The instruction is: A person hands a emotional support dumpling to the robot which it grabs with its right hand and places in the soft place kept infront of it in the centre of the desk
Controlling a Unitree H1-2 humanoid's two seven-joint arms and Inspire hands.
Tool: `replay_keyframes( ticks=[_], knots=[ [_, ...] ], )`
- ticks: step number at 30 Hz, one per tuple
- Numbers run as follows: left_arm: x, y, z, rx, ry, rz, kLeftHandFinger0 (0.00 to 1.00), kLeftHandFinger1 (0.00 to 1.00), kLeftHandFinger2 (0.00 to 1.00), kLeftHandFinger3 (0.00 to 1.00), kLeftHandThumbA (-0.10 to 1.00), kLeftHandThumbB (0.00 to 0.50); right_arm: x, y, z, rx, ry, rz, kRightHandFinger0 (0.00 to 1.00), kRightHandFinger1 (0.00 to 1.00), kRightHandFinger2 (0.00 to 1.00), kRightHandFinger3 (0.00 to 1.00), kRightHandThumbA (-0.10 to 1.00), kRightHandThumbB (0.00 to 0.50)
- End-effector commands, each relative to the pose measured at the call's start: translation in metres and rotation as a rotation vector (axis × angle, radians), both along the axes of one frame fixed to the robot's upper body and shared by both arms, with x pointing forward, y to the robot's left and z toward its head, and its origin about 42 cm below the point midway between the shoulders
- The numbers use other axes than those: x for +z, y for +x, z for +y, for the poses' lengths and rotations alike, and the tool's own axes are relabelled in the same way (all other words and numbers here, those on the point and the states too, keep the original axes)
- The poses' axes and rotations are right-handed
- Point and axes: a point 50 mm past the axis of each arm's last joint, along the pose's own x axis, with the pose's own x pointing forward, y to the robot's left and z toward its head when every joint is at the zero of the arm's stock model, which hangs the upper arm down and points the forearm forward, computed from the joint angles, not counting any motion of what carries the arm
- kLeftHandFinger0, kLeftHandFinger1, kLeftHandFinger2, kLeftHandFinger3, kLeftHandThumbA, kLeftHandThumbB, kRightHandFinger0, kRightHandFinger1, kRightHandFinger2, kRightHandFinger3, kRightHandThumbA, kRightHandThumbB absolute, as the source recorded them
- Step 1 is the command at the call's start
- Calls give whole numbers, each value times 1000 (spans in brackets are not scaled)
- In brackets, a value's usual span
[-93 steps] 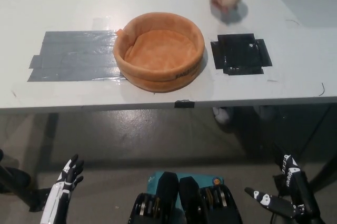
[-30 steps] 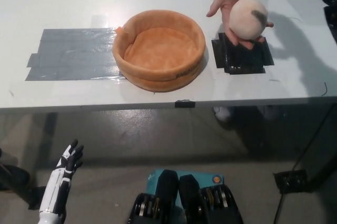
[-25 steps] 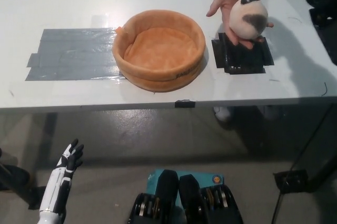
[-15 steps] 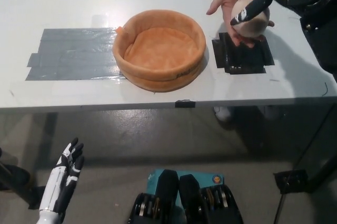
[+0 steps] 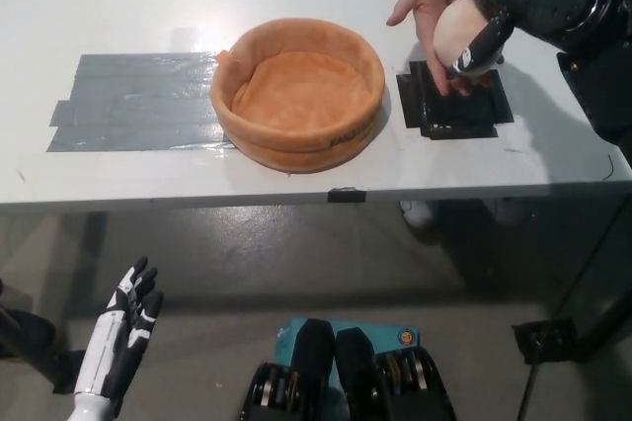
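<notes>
A pale, round plush dumpling rests in a person's open hand above the black tape patch at the table's right. My black right hand has come in from the right and its fingers are spread over the dumpling's top and side. The person's palm still lies under it. An orange soft round bed sits in the middle of the desk, nothing in it. My white left hand hangs open below the table edge at lower left.
A wide patch of grey tape lies left of the bed on the white table. The table's front edge runs across the middle of the picture, with dark floor below it.
The person brought the dumpling down over the black tape. My right arm rose from below the table, and its fingers are spread over the dumpling.
</notes>
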Motion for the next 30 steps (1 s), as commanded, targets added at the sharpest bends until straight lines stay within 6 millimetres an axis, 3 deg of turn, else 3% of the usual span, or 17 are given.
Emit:
replay_keyframes(
  ticks=[1, 4, 6, 9, 10, 11, 12, 13, 14, 15, 16, 17, 18, 21, 24, 27, 30],
  knots=[
    [12, 1, 0, -13, 16, -41, 1000, 1000, 1000, 1000, 924, 104, 46, 6, 6, 20, -50, -145, 1000, 1000, 1000, 1000, 893, 357],
    [12, 2, 0, -13, 18, -45, 1000, 1000, 1000, 1000, 941, 102, 44, 7, 7, -7, -84, -139, 1000, 1000, 1000, 1000, 913, 400],
    [13, 4, 0, -14, 20, -52, 1000, 1000, 1000, 1000, 945, 100, 46, 5, 8, -26, -71, -160, 1000, 1000, 1000, 1000, 760, 362],
    [14, 7, -1, -17, 18, -61, 1000, 1000, 1000, 1000, 949, 103, 43, 5, 8, -87, -55, -333, 1000, 1000, 1000, 872, -35, 286],
    [15, 7, -1, -18, 19, -62, 1000, 1000, 1000, 1000, 960, 103, 42, 5, 8, -95, -35, -375, 715, 776, 776, 638, -87, 273],
    [16, 8, -2, -18, 21, -63, 1000, 1000, 1000, 1000, 960, 103, 40, 4, 7, -104, -10, -415, 715, 776, 776, 638, -87, 273],
    [16, 8, -1, -19, 23, -61, 1000, 1000, 1000, 1000, 965, 105, 36, 2, 5, -102, 40, -448, 155, 269, 360, 438, -99, 232],
    [16, 8, -1, -19, 23, -62, 1000, 1000, 1000, 1000, 967, 105, 35, 2, 4, -106, 52, -461, 108, 362, 488, 541, -100, 234],
    [16, 8, -1, -21, 20, -61, 1000, 1000, 1000, 1000, 966, 101, 32, 3, 3, -118, 53, -471, 397, 647, 653, 629, -100, 242],
    [16, 8, -1, -21, 19, -61, 1000, 1000, 1000, 1000, 966, 100, 32, 3, 3, -121, 53, -472, 507, 723, 697, 718, -100, 244],
    [16, 8, -1, -19, 15, -62, 1000, 1000, 1000, 1000, 964, 97, 32, 2, 3, -122, 58, -480, 433, 685, 691, 860, -100, 253],
    [16, 8, -1, -17, 11, -60, 1000, 1000, 1000, 1000, 960, 90, 31, 1, 1, -125, 69, -486, 110, 348, 607, 883, -100, 241],
    [15, 8, -1, -16, 10, -61, 1000, 1000, 1000, 1000, 962, 89, 31, 1, 0, -130, 79, -487, 22, 369, 750, 957, -100, 239],
    [15, 8, -1, -15, 17, -60, 1000, 1000, 1000, 1000, 981, 96, 31, 2, -1, -156, 95, -488, 105, 587, 1000, 1000, -100, 242],
    [15, 7, -1, -15, 18, -59, 1000, 1000, 1000, 1000, 988, 91, 35, -1, 1, -158, 114, -521, 5, 503, 899, 902, -100, 216],
    [15, 8, -1, -16, 18, -63, 1000, 1000, 1000, 1000, 995, 91, 47, -5, 4, -136, 166, -598, 0, 488, 978, 925, -100, 186],
    [15, 8, 0, -14, 19, -60, 1000, 1000, 1000, 1000, 1000, 99, 67, -13, 16, -96, 223, -697, 0, 422, 836, 881, -100, 204]
  ],
)
